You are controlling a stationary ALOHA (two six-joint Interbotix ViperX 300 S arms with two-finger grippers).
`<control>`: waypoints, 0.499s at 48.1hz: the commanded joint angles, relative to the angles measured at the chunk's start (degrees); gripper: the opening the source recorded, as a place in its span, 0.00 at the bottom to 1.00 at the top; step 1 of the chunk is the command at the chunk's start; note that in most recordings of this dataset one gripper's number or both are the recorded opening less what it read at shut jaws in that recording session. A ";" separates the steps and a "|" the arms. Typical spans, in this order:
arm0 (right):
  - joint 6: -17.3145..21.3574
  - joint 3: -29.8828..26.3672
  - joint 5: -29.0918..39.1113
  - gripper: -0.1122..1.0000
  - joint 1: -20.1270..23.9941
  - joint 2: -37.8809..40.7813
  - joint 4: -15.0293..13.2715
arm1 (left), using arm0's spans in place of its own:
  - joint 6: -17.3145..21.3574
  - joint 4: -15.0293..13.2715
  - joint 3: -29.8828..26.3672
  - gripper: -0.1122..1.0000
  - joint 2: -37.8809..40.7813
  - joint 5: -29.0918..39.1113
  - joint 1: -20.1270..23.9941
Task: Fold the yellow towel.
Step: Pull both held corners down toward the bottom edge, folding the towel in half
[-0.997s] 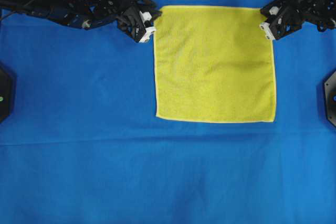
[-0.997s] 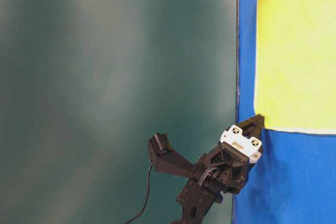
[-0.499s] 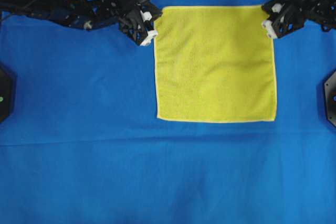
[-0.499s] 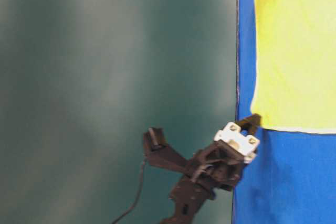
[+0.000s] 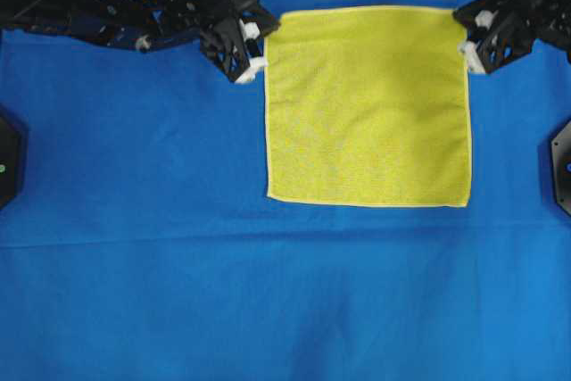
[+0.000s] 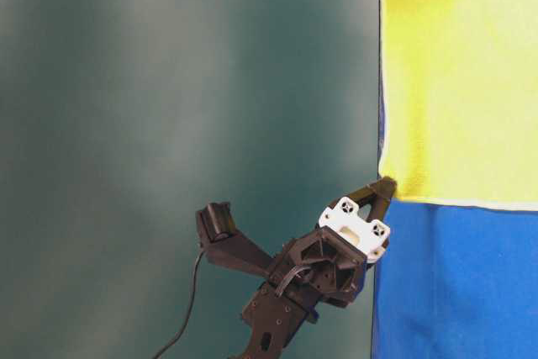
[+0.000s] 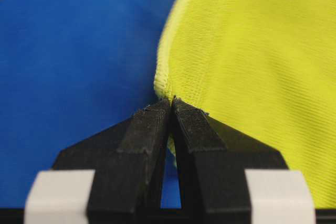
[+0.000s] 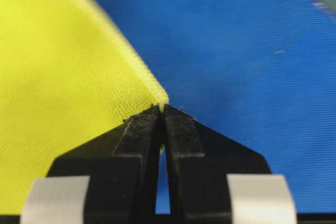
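Blue cloth (image 5: 134, 247) is covering the whole desk, smooth w/ a few soft creases running across. Dark fixtures are sitting at the far left (image 5: 7, 160) & far right (image 5: 562, 165) edges of the overhead view, well apart from the work. In the table-level view a blurry dark green backdrop (image 6: 168, 124) is filling the left side. Nothing is lying betw. the arms & the towel.

Yellow towel (image 5: 368, 106) is lying spread out on the blue cloth, upper-right of centre in the overhead view. It's roughly square, bright yellow, w/ a fine woven rib & a thin paler stitched hem round the edge. Most of it is lying flat; both top corners are curving up to the tools, per the wrist views.

Left tool (image 5: 259, 49), black fingers on white mounts, is sitting at the towel's top-left corner. Its fingers are pressing together, pinching the hem there (image 7: 171, 100). Right tool (image 5: 466, 49) is sitting at the top-right corner, fingers likewise closed tight, nipping that corner's hem (image 8: 161, 106). In the table-level view one tool (image 6: 382, 187) is gripping a towel corner at the blue cloth's edge.
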 commanded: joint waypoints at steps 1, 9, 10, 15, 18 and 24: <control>0.62 0.44 0.79 0.11 3.16 -2.11 0.53 | 0.09 0.09 0.26 0.12 -2.72 0.26 -2.64; 3.78 3.60 5.10 0.11 12.13 -6.15 1.32 | -0.18 0.00 2.37 0.12 -3.43 0.62 -8.61; 4.31 4.04 5.63 0.11 13.36 -6.68 1.41 | -0.18 0.09 2.55 0.12 -3.52 0.70 -9.40; 7.56 5.63 8.44 0.11 19.78 -9.23 2.46 | -0.70 0.09 3.43 0.12 -3.60 0.62 -13.18; 10.20 6.42 9.76 0.11 24.08 -10.72 3.25 | -0.97 0.09 3.87 0.12 -3.69 0.70 -15.56; 15.21 7.12 11.60 0.11 30.59 -12.83 3.60 | -1.85 0.09 4.22 0.12 -3.60 1.05 -19.07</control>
